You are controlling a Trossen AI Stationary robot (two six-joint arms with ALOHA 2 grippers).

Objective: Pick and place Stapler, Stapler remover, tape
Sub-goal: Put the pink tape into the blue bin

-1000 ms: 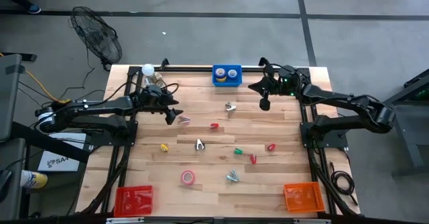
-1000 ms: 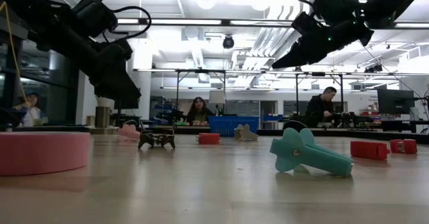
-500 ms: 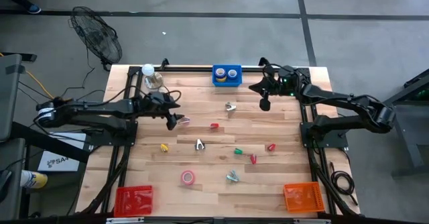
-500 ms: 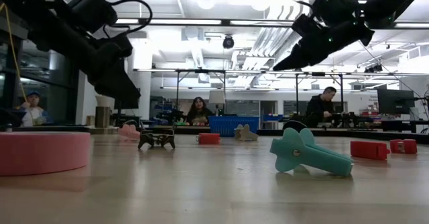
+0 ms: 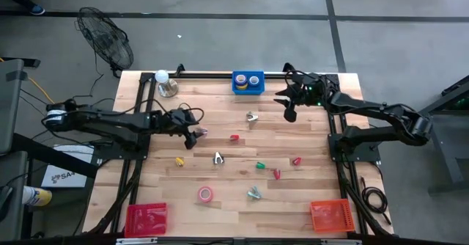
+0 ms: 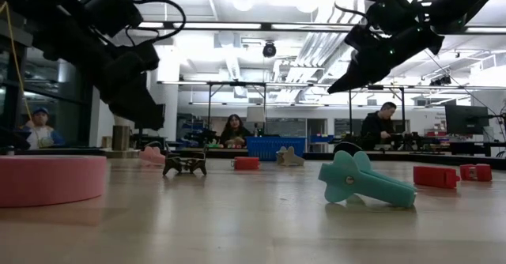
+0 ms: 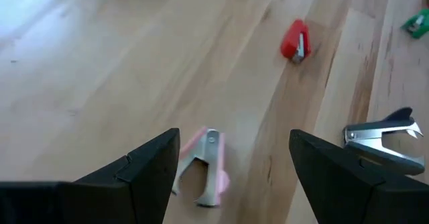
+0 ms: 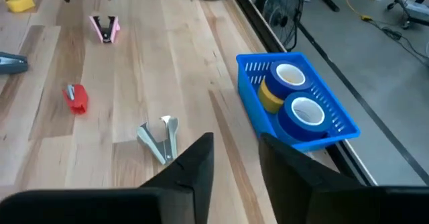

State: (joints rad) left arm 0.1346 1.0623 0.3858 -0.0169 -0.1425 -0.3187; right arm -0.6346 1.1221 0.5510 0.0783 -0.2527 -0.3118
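Tape (image 5: 205, 194) sat low in the high view, a pinkish-red roll lying flat on the wooden table (image 5: 220, 105) between the red and orange bins, the left one (image 5: 145, 219) at the lower left corner and the right one (image 5: 331, 216) at the lower right. Three more rolls, two blue and one yellow, were already packed in the blue basket (image 8: 333, 120) at the top centre edge of the table. And there was the left gripper (image 5: 192, 136), left of centre in the high view, hovering right over the pink staple remover (image 7: 204, 167); its wrist camera showed the jaws set wide apart with the remover lying on the wood between them, nothing gripped. Up in the upper right of the high view, the right gripper (image 5: 289, 113) hung above the table, near the blue basket, fingers only a narrow gap apart and holding nothing. Scattered across the middle of the frame were a silver staple remover (image 5: 252, 116) just left of the right gripper, a small red stapler (image 5: 234, 137), a dark staple remover (image 5: 218, 158), a yellow piece (image 5: 179, 161), a green one (image 5: 260, 165) and two more red ones (image 5: 277, 174) (image 5: 296, 161). In the low view a teal staple remover (image 6: 365, 180) lay in the foreground, right of centre. Behind the table, people were seated at distant benches.
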